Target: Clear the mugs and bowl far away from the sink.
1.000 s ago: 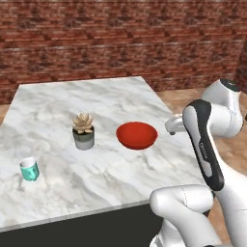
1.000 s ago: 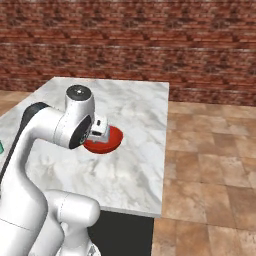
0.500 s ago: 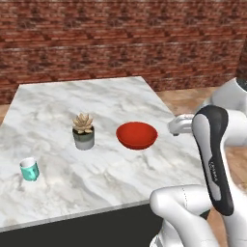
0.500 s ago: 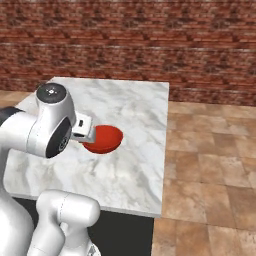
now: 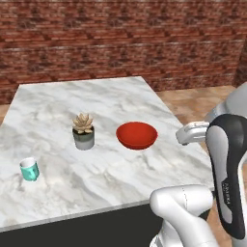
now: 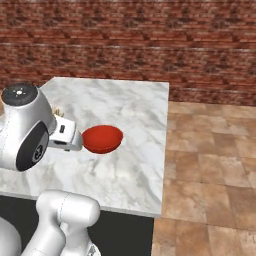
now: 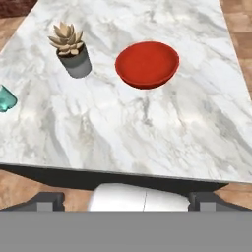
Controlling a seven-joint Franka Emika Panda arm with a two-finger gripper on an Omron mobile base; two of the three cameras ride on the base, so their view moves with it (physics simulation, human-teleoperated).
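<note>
My claw (image 7: 126,199) hangs released, fingers wide apart, clear of the counter (image 7: 147,123). The red bowl (image 7: 146,64) lies at twelve o'clock, untouched.

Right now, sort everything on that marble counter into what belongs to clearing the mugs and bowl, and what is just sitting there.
Belongs to the job:
- teal mug, near the counter's left front edge
- red bowl, upright and empty, right of the plant

Just sitting there:
- grey pot with a succulent, between the mug and the bowl
- marble counter itself
</note>
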